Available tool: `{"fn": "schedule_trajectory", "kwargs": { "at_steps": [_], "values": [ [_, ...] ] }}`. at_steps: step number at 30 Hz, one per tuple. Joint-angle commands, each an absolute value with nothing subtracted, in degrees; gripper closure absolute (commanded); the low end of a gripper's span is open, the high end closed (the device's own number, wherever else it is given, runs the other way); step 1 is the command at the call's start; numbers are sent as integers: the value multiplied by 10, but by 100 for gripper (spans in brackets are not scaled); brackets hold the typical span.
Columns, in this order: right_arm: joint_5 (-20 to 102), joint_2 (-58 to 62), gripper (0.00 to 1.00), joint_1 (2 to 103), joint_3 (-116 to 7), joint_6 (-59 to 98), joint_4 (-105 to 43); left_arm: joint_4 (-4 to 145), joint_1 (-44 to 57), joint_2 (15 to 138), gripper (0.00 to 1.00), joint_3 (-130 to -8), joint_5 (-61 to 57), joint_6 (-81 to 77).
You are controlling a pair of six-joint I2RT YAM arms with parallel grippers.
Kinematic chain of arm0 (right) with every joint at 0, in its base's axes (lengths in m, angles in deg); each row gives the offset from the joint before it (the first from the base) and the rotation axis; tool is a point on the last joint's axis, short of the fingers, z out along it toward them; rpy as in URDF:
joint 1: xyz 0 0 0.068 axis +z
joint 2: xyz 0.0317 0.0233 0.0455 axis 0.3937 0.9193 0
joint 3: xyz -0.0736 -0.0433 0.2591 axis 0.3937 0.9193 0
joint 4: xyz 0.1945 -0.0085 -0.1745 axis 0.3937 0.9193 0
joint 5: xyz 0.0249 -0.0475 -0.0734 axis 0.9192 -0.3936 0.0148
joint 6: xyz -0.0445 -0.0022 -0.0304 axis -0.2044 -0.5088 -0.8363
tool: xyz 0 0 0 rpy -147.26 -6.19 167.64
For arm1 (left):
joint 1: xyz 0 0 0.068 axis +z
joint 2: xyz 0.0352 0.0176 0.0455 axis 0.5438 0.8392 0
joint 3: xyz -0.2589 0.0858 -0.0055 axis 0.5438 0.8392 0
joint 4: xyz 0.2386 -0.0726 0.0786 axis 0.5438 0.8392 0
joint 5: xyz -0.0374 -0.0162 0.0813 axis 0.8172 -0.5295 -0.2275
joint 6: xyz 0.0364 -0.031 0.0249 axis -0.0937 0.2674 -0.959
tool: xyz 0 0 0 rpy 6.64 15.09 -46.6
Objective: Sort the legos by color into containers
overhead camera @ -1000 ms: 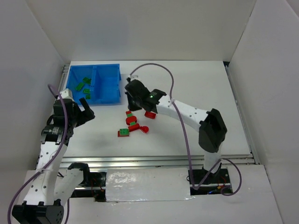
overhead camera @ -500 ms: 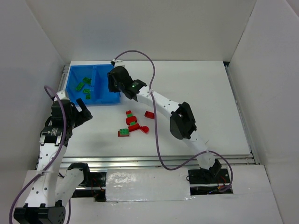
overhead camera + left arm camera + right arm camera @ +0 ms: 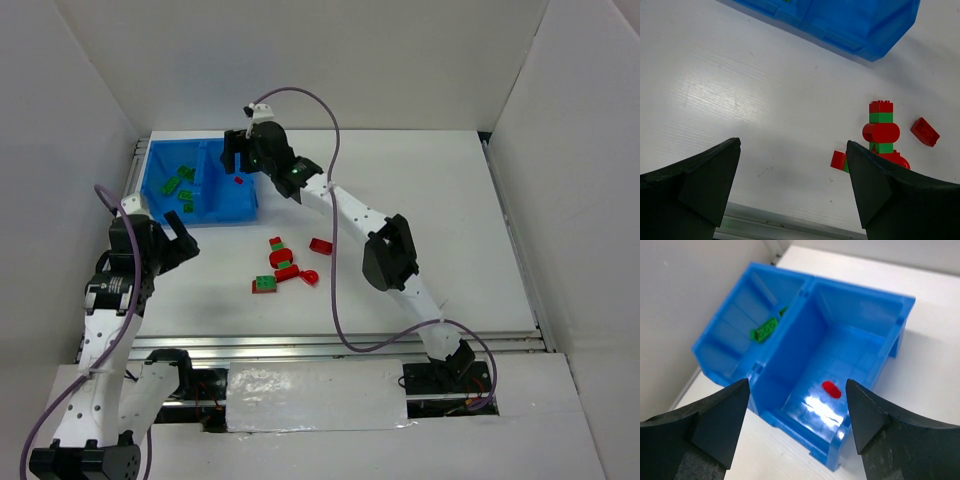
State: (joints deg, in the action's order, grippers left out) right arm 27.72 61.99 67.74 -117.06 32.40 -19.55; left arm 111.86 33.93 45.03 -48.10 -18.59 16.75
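The blue bin [image 3: 200, 212] stands at the back left with two containers side by side. Its left container [image 3: 730, 340] holds several green legos [image 3: 182, 185]. A small red lego [image 3: 831, 388] lies in the right container [image 3: 860, 347]. My right gripper [image 3: 240, 158] hovers over that container, open, with nothing between its fingers. A cluster of red and green legos [image 3: 279, 266] and a lone red brick [image 3: 320, 245] lie on the table in front of the bin. My left gripper [image 3: 182, 237] is open to the left of the cluster [image 3: 881, 132], high over the table.
White walls close in the table on the left, back and right. A metal rail [image 3: 330, 345] runs along the near edge. The right arm [image 3: 385, 250] stretches diagonally across the middle, above the table to the right of the loose legos.
My right arm swung from the loose legos to above the bin's right container and opened; a red lego now lies in that container. The left arm barely moved.
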Motion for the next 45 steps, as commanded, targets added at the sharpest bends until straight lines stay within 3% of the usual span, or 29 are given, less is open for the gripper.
{"fn": "schedule_trajectory", "kwargs": {
  "at_steps": [1, 7, 12, 16, 19, 24, 27, 45],
  "values": [
    [313, 623, 15, 673, -1208, 306, -254, 1100, 341, 437, 0, -495, -176, 159],
    [295, 619, 13, 673, -1199, 322, -252, 1102, 341, 437, 0, -495, -183, 160],
    [237, 477, 10, 651, -1015, 338, -259, 1104, 341, 441, 0, -497, -190, 162],
    [153, 434, 9, 637, -974, 387, -42, 1102, 342, 435, 0, -495, -184, 161],
    [95, 403, 3, 640, -900, 457, 61, 1100, 342, 435, 1, -495, -176, 160],
    [35, 317, 0, 658, -699, 567, 53, 1096, 341, 441, 1, -495, -161, 155],
    [26, 307, 0, 656, -651, 597, 47, 1093, 341, 443, 0, -492, -152, 153],
    [70, 385, 5, 656, -667, 636, 32, 1092, 334, 444, 0, -490, -146, 149]
  ]
}}
